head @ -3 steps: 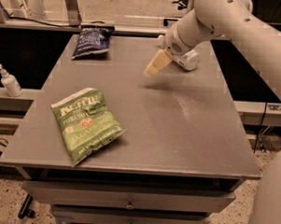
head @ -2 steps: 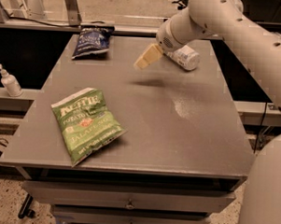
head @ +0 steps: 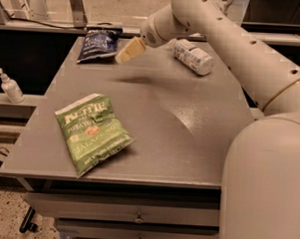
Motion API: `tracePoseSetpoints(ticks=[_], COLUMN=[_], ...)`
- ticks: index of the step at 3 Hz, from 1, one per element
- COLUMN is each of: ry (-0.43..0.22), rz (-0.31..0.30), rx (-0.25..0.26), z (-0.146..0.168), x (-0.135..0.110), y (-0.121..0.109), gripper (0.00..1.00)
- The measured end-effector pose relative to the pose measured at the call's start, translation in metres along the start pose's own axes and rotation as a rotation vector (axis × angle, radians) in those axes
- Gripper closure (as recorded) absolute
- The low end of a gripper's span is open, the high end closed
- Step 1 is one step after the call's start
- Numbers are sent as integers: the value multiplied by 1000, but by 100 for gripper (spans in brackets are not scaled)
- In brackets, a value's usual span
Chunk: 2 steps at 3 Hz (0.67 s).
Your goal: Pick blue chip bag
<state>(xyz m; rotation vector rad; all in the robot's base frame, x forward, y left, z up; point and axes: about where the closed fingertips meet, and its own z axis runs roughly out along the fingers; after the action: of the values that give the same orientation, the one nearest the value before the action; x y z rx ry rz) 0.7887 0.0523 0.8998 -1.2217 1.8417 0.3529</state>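
Note:
The blue chip bag (head: 98,43) is a small dark navy snack bag with pale lettering, lying flat at the far left corner of the grey table (head: 199,138). My gripper (head: 129,51) hangs above the table just to the right of the bag, its tan fingers pointing down and left toward it. It holds nothing that I can see and is apart from the bag.
A larger bright green Kettle chip bag (head: 92,131) lies at the table's front left. A white bottle (head: 193,56) lies on its side at the far right. A small pump bottle (head: 10,87) stands on a ledge left of the table. My arm spans the right side.
My gripper has moved left across the far part of the table, away from the white bottle and close to the blue chip bag.

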Motion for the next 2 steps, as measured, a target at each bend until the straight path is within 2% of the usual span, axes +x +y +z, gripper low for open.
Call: tracePoseSetpoints(ticks=[2], ry=[-17], rz=[6], rx=[-19], z=[73], x=[-21], y=[17], gripper=[0])
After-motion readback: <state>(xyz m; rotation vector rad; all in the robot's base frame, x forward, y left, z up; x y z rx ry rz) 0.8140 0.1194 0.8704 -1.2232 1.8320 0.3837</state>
